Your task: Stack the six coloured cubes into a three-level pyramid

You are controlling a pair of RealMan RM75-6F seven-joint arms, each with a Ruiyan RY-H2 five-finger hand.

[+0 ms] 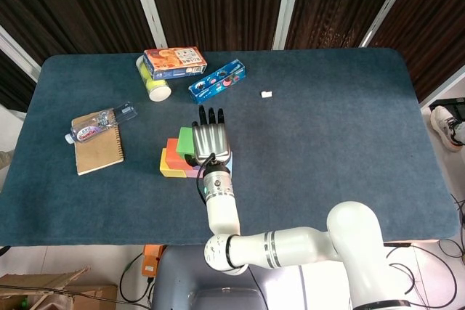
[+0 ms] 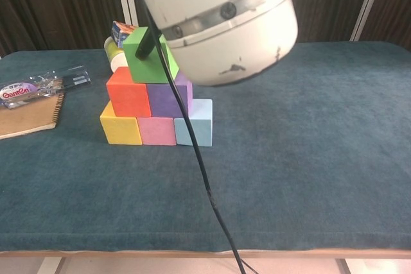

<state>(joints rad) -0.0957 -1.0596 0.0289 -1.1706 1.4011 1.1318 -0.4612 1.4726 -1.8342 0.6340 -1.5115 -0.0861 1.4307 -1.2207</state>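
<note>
Right hand (image 1: 210, 141) palm-down, fingers extended beside load.
</note>
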